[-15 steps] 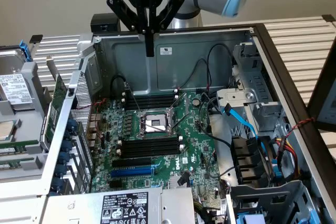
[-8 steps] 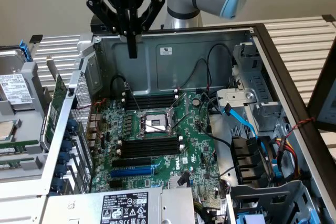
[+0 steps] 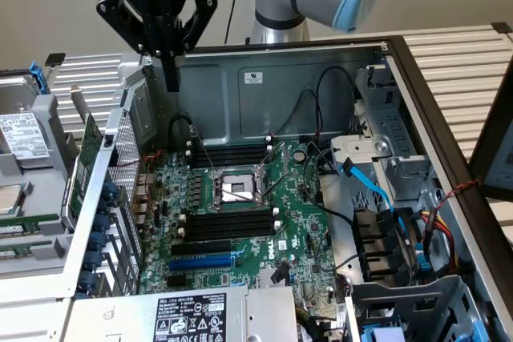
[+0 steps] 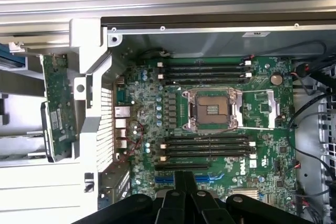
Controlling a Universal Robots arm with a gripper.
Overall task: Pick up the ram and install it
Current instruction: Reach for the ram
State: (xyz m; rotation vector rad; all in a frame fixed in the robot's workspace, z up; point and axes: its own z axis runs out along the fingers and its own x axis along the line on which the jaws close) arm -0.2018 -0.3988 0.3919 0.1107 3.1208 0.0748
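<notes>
The ram is the thin green sticks in grey holders outside the open computer case's left wall, at the exterior view's left. The wrist view shows a green expansion card beside the grey perforated back panel. My gripper hangs high over the case's back left corner, to the right of the ram and well above it. Its fingers are shut together with nothing between them, and the gripper points down over the motherboard's blue slot edge. Black memory slots lie bare on both sides of the CPU socket.
Hard drives in grey trays sit left of the case. A labelled power supply lies at the case's front. Blue and black cables and a drive cage crowd the right side. A blue slot runs below the black slots.
</notes>
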